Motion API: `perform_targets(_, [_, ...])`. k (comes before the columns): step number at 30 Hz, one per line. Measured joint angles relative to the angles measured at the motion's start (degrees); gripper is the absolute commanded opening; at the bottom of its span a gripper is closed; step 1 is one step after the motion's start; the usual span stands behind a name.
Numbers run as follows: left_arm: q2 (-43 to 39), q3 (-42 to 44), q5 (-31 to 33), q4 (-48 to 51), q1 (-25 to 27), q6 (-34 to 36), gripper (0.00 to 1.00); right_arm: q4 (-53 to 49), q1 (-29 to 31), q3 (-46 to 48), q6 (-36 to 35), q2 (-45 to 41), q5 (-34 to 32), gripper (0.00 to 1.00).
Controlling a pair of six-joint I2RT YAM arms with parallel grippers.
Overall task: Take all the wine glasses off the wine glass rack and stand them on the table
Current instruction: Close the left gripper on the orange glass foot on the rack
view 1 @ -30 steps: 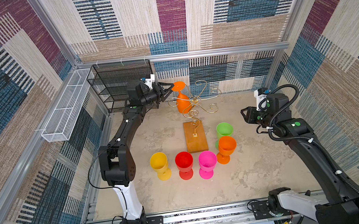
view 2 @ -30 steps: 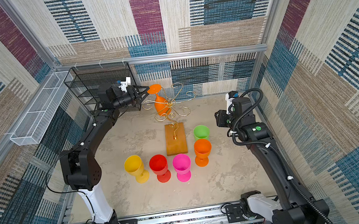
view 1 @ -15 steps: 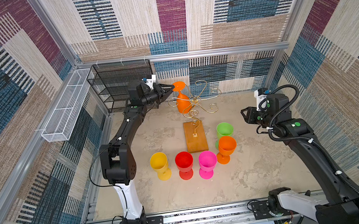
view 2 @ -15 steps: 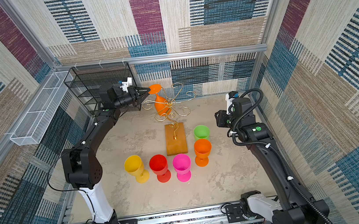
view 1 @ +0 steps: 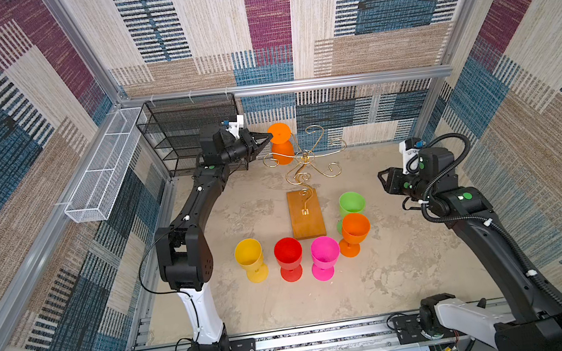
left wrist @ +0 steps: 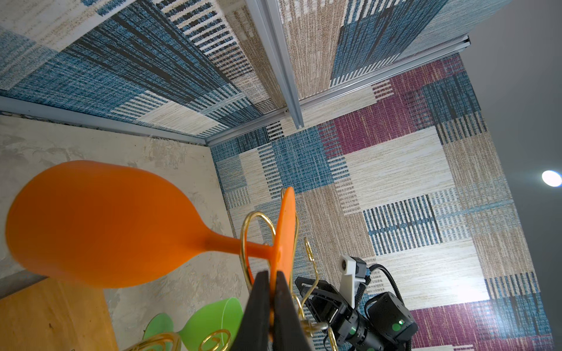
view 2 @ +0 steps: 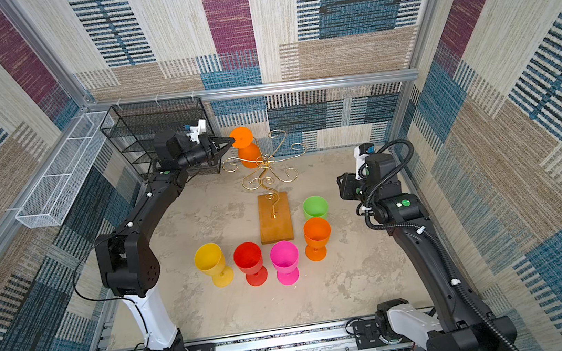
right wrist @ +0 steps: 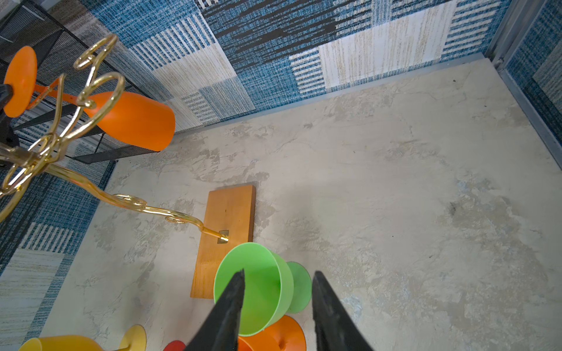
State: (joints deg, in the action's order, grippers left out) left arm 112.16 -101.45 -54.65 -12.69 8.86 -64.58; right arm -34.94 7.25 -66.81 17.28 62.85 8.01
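Left gripper [left wrist: 272,275] clamps inverted orange wine glass [left wrist: 106,225] by its foot.

Left fingers [view 1: 262,136] grip the orange wine glass [view 1: 282,149] hanging on the rack [view 1: 308,222].

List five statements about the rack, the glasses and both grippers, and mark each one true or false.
1. The left gripper is shut on the foot of the hanging wine glass. True.
2. The hanging wine glass sits on the wine glass rack with its bowl upward. False: the bowl points down and the foot is on top.
3. The right gripper grips the green glass. False: it is open, empty and apart from that glass.
4. The yellow glass, red glass, pink glass, standing orange glass and green glass stand upright on the table. True.
5. Two glasses hang on the wine glass rack. False: only one does.
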Motion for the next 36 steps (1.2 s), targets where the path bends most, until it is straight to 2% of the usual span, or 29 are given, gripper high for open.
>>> perform_targets(18, [1.55,-2.75,-2.69,-4.63,-0.37,-7.32,0.0,0.17,-0.2,0.5,0.0,-0.52,0.44,0.39])
perform_targets(36, [3.34,-4.07,-4.46,-4.74,1.79,-7.43,0.0,0.52,-0.24,0.59,0.0,-0.42,1.07,0.39])
